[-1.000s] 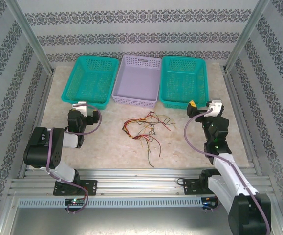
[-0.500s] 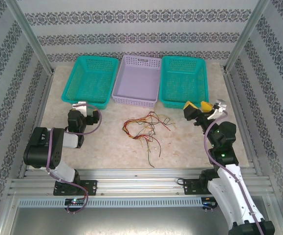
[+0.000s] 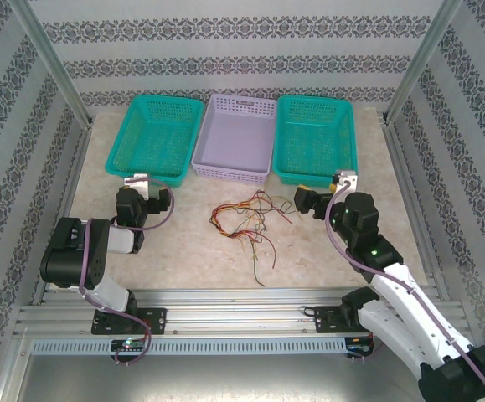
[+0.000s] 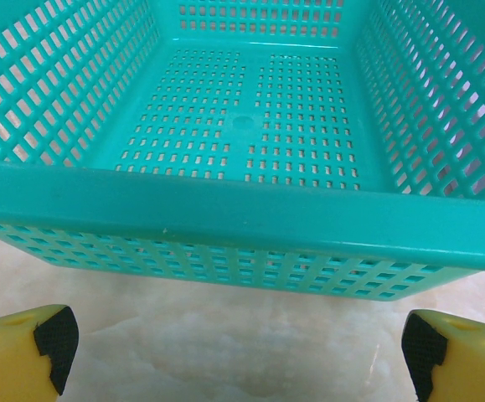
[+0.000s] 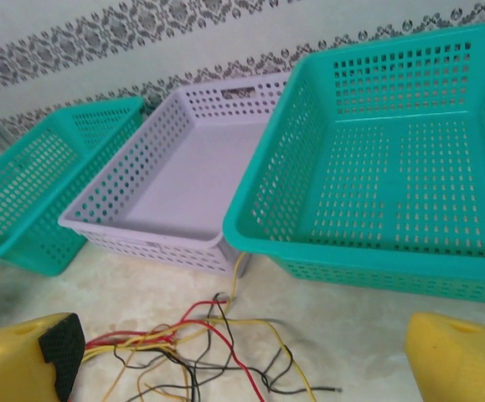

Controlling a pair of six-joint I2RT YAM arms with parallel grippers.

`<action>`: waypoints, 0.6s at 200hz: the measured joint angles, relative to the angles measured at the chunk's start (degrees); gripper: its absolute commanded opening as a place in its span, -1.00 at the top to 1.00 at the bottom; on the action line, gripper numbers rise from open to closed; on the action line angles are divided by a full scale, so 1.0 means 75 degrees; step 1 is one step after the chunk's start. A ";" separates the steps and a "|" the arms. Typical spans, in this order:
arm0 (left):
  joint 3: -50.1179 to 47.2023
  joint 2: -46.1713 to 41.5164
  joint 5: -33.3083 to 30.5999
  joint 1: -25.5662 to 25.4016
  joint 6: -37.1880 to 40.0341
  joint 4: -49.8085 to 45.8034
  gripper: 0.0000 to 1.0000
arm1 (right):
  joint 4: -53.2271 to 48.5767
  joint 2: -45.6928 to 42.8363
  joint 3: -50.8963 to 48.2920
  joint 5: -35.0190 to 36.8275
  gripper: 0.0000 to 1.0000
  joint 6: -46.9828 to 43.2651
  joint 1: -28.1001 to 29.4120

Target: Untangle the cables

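Observation:
The cables [image 3: 246, 219] lie in a loose tangle of thin red, yellow and dark wires on the marble table top, in front of the purple basket. In the right wrist view the cables [image 5: 200, 343] spread between and just ahead of my yellow fingers [image 5: 24, 360], and one yellow wire runs up to the gap between two baskets. My right gripper [image 3: 302, 199] is open, high and just right of the tangle, touching nothing. My left gripper [image 3: 144, 186] is open and empty, facing the left teal basket [image 4: 242, 209].
Three baskets stand in a row at the back: the left teal basket [image 3: 154, 138], a purple basket [image 3: 234, 138] and a right teal basket [image 3: 316, 138]. Patterned walls and metal posts enclose the table. An aluminium rail [image 3: 242, 297] runs along the near edge.
My right arm has swung left from the table's right side towards the cables. The left arm and the cables have not moved.

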 measured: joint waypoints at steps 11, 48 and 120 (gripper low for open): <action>0.0000 0.0000 0.0000 -0.0003 0.0003 0.0000 -1.00 | -0.0038 0.0064 0.0003 0.0082 -0.97 -0.0085 0.0050; 0.0000 0.0000 0.0000 0.0000 0.0003 0.0000 -1.00 | -0.0149 0.0501 0.0012 0.0090 -0.96 -0.0277 0.0414; -0.0545 -0.0615 -0.0495 -0.0003 -0.0090 0.0169 -1.00 | -0.0551 0.1629 0.0382 0.0050 -0.96 -0.0641 0.1862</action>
